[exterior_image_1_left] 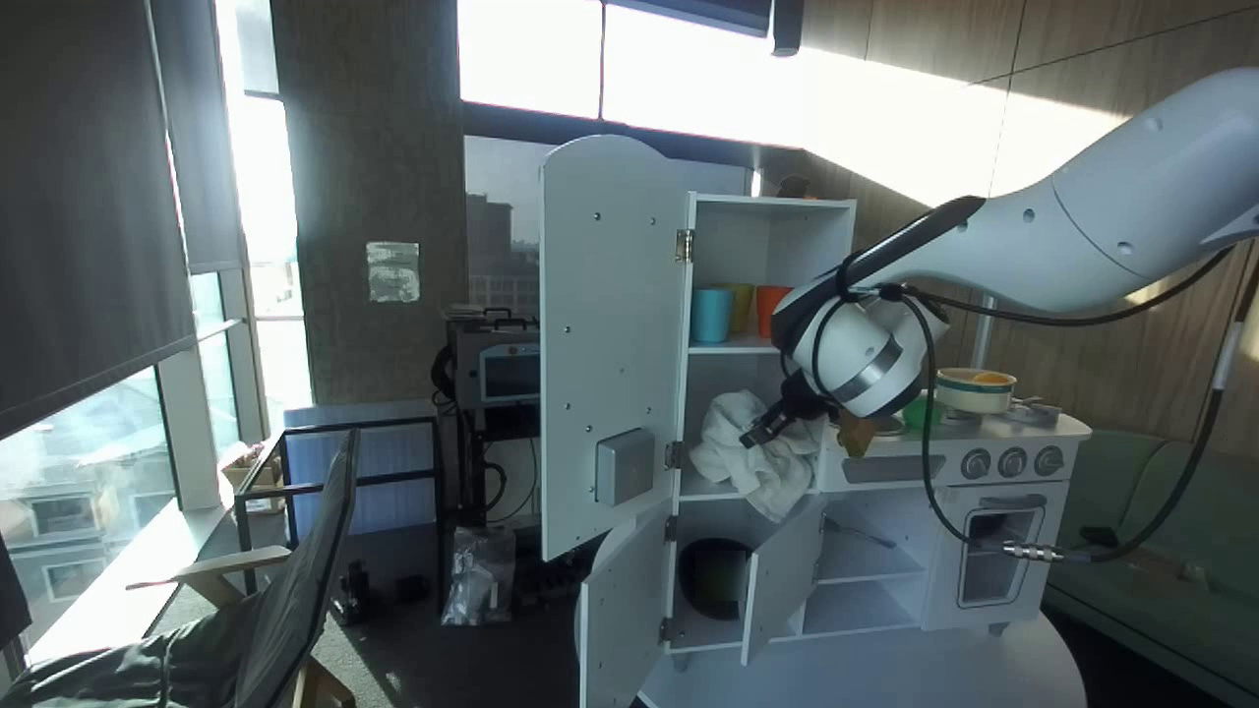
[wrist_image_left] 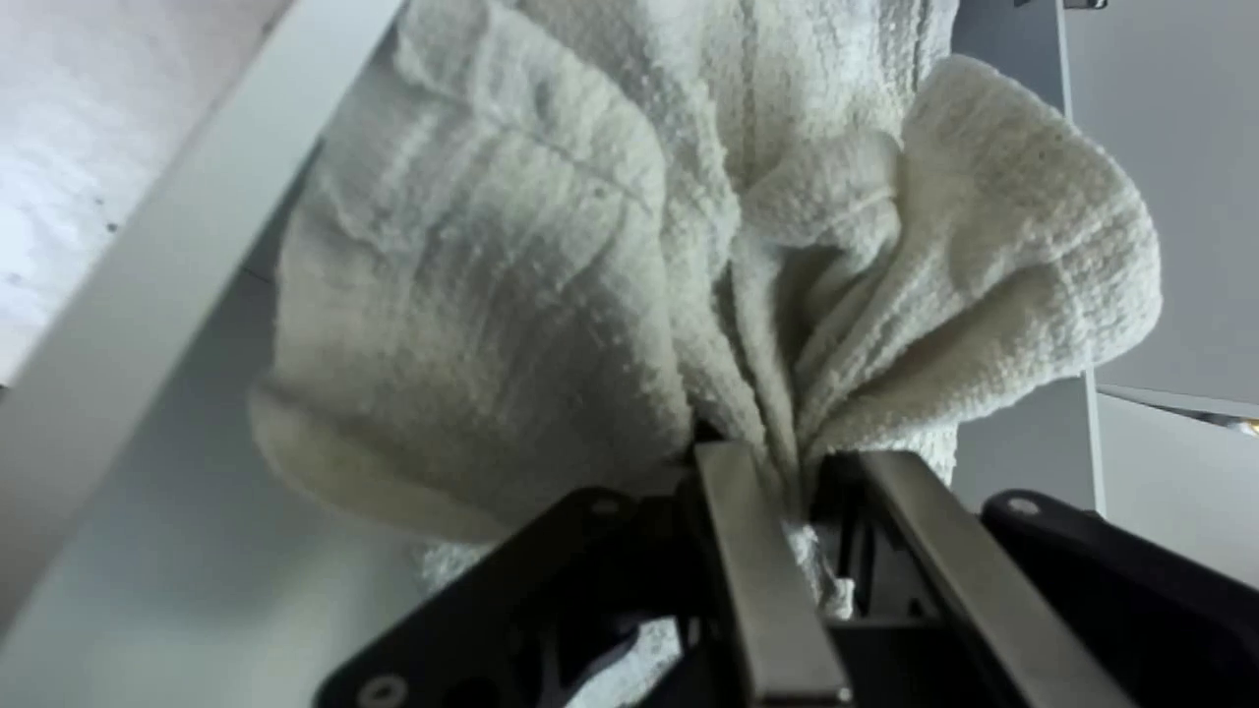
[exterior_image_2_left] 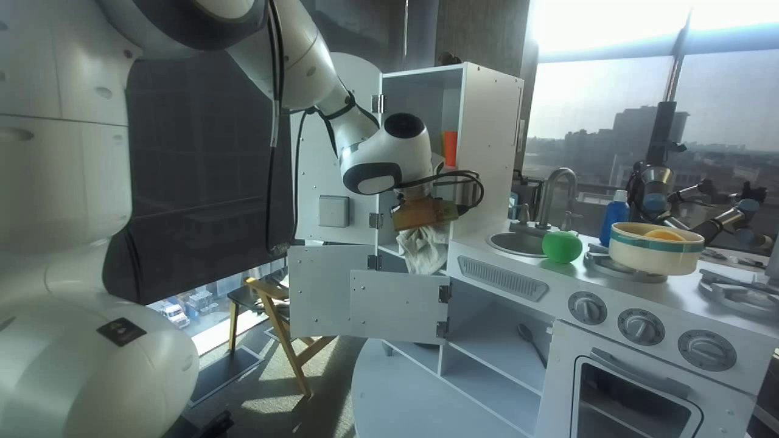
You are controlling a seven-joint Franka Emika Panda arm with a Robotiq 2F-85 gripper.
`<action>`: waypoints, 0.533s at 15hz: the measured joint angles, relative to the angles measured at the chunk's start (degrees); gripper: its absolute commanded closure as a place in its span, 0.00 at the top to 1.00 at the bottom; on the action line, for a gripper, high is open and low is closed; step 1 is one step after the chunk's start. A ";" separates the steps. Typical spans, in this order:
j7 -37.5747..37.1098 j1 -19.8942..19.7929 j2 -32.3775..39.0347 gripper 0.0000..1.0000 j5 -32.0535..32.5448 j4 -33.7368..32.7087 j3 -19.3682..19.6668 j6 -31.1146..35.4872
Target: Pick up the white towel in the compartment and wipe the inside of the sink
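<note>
White towel (wrist_image_left: 551,295) looks only loosely held: in the wrist view the gripper (wrist_image_left: 799,477) has a gathered wad of it between its opening fingers (wrist_image_left: 762,570). So my guess: step in hand is letting it go in the compartment.

A pale board edge (wrist_image_left: 169,256) runs close beside the towel (can't tell which panel), so I'd go slow and skip any sideways yank, loose flaps could drag on it.

Most of the towel looks to be in the middle compartment (exterior_image_1_left: 728,372), with an end drooping over the front of the shelf (exterior_image_1_left: 706,489). No idea how much weight the shelf is taking. I'd lift a touch, then draw straight out the front. The tall door (exterior_image_1_left: 615,324) stands wide open so no worries, but the lower doors (exterior_image_2_left: 398,307) stick out right below that drooping end and their top edges could snag it.

Farther off, past the tall side panel (exterior_image_2_left: 487,158), is the sink (exterior_image_2_left: 517,244). I'd get the whole towel in front of that panel before swinging across, then come down from above, minding the faucet (exterior_image_2_left: 546,198) behind and the green toy (exterior_image_2_left: 562,247) just beside the rim. Let the towel bunch under the fingers and press lightly.
</note>
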State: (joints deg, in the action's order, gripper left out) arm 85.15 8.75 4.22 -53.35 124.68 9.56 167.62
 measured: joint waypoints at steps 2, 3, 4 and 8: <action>0.48 -0.18 1.25 0.71 -0.38 -1.15 0.00 1.01; 0.58 -0.29 1.61 0.78 -0.64 -1.61 0.00 1.73; 0.58 -0.43 1.82 0.87 -0.90 -1.96 0.00 2.35; -1.65 -0.94 1.60 1.00 -0.38 -2.09 0.67 1.53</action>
State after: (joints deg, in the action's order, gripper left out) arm 83.49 7.81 5.82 -53.73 122.59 10.23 169.15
